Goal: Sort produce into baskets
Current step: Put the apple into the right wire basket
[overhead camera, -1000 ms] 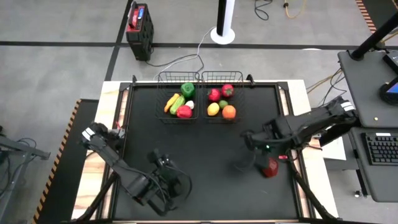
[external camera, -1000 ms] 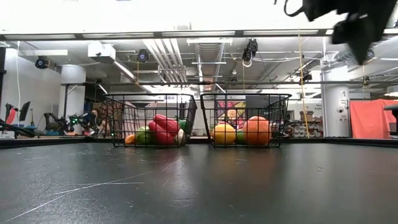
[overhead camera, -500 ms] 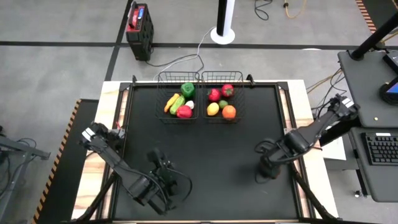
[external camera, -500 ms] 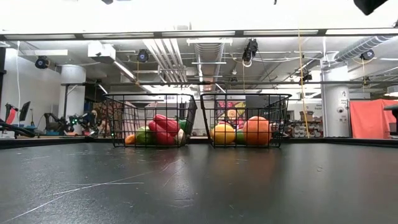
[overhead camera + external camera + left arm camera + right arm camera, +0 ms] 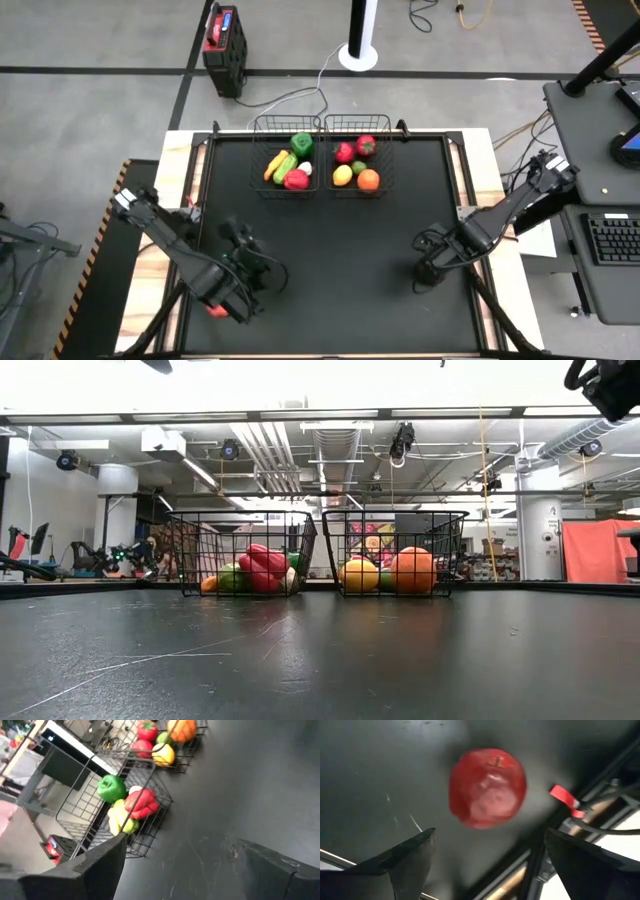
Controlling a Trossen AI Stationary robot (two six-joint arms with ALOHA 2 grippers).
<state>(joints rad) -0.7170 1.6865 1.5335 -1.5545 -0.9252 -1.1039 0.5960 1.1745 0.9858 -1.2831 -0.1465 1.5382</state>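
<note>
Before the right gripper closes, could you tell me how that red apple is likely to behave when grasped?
The red apple looks round, so it may roll if nudged. Its glossy skin could slip between the right gripper fingers, which stand open around it. It seems rigid, probably light.

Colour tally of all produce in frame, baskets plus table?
Red: 5 (red pepper, tomato, red fruit, apple and another red piece on the table)
Green: 3 (green pepper, cucumber, small green piece)
Orange: 1 (orange fruit)
Yellow: 2 (lemon, banana)
White: 1 (garlic)
Total: 12
</note>
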